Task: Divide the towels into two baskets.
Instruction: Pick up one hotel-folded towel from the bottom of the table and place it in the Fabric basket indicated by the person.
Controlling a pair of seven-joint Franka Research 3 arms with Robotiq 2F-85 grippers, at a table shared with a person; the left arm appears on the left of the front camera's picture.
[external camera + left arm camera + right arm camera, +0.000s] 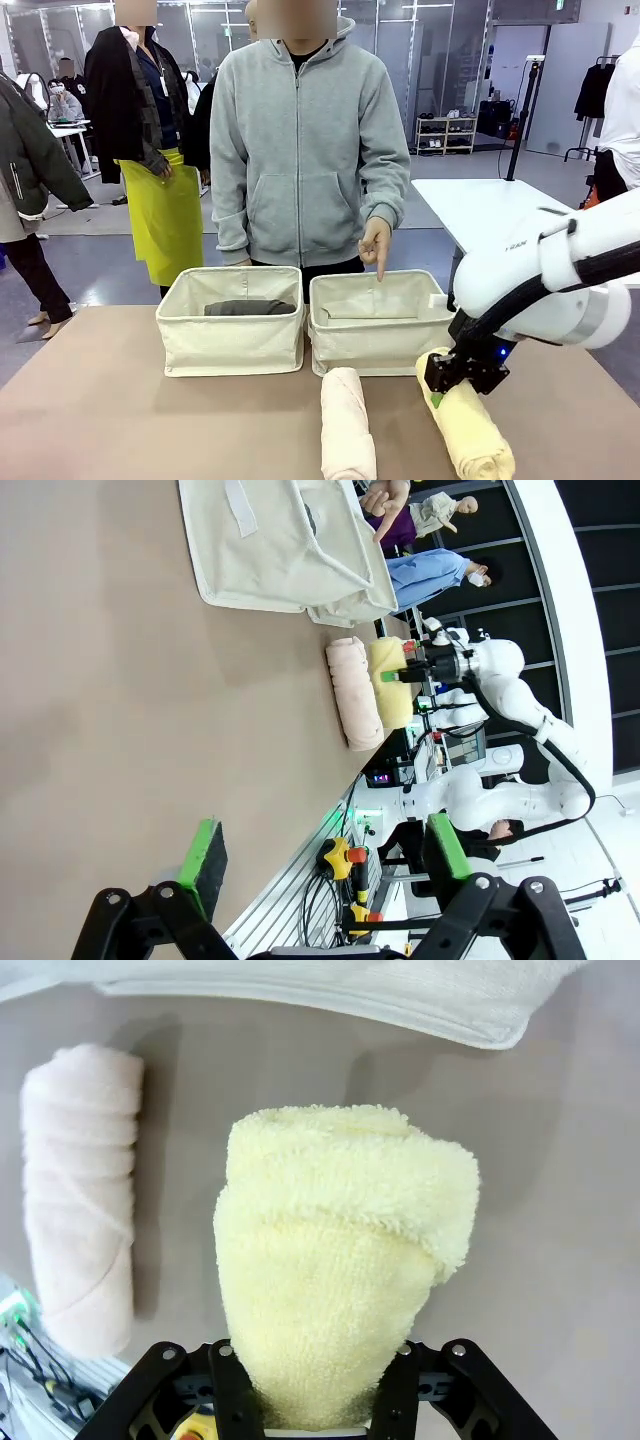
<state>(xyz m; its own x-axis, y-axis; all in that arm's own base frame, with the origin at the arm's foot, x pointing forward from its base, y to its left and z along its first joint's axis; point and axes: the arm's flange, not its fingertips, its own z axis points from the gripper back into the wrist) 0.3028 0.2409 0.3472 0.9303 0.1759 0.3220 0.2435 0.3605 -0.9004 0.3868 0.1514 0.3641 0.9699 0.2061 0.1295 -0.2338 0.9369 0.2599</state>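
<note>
The near ends of the yellow towel (475, 435) and the pink towel (346, 425) run off the front view's bottom edge. The left basket (232, 345) hides most of the dark grey towel (248, 307) behind its near wall. I cannot tell what lies inside the right basket (375, 345). The yellow towel is between the fingers of my right end effector (322, 1390).

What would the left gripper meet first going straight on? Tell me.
Probably the bare table, short of the pink towel. The open left gripper looks angled down at it, though depth is unclear.
</note>
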